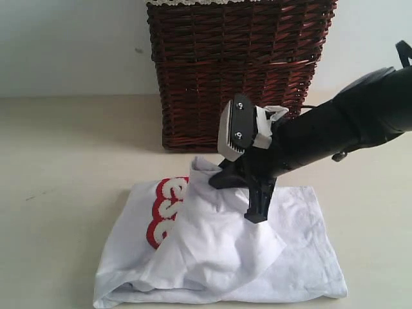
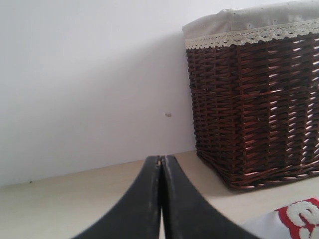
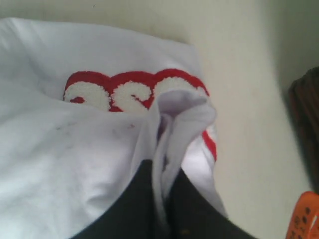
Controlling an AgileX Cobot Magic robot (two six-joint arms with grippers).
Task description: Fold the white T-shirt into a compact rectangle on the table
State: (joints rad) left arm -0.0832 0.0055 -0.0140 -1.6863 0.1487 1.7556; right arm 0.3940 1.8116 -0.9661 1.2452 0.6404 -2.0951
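Observation:
The white T-shirt lies partly folded on the table, with its red-outlined lettering showing on the left. My right gripper is shut on a raised fold of the shirt and holds it above the rest. In the right wrist view the fabric is pinched between the black fingers of that gripper, just below the lettering. My left gripper is shut and empty, high over the table, with a corner of the shirt beside it.
A dark brown wicker basket with a lace-trimmed liner stands against the wall just behind the shirt. An orange object shows at the edge of the right wrist view. Bare table stretches left of the shirt.

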